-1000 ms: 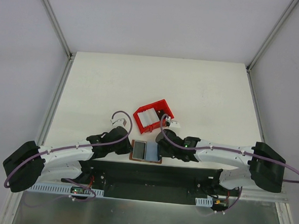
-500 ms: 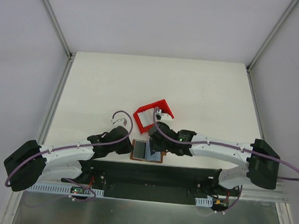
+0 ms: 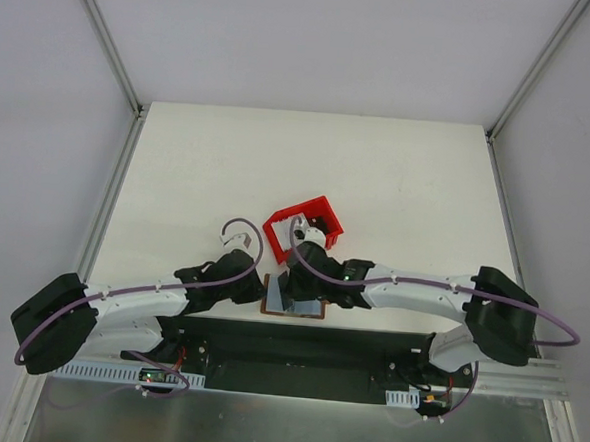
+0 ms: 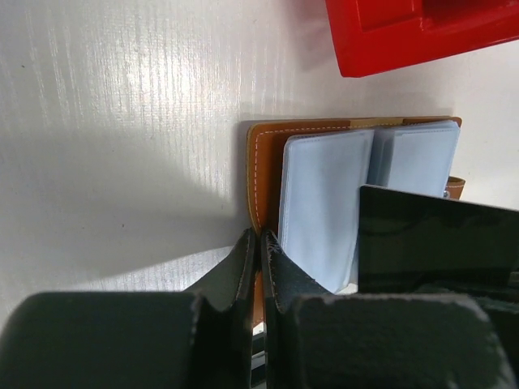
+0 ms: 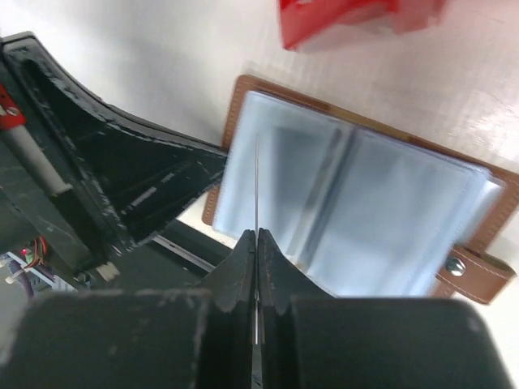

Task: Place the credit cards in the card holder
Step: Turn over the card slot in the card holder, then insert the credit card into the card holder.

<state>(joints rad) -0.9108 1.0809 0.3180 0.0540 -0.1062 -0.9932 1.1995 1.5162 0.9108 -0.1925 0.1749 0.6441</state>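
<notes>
The card holder (image 4: pixel 268 162) lies open at the table's near edge, brown outside with pale blue sleeves (image 4: pixel 324 203) inside. My left gripper (image 4: pixel 259 239) is shut on its brown left edge, pinning it. A thin credit card (image 5: pixel 257 186), seen edge-on, sticks out of my shut right gripper (image 5: pixel 256 237) just above the holder's (image 5: pixel 357 211) left sleeve. In the left wrist view that credit card (image 4: pixel 438 239) shows as a dark rectangle over the holder's right half. From above, both grippers meet at the card holder (image 3: pixel 310 309), left gripper (image 3: pixel 261 289) beside it, right gripper (image 3: pixel 291 284) over it.
A red open-topped tray (image 3: pixel 316 204) stands just behind the card holder, close to my right wrist. The table's front edge and the black base rail (image 3: pixel 297 346) run right below the holder. The left gripper's fingers (image 5: pixel 122 186) sit close to the card.
My right gripper has moved left from over the card holder's right half to over its left half, carrying the card. The left gripper has stayed on the holder's edge.
</notes>
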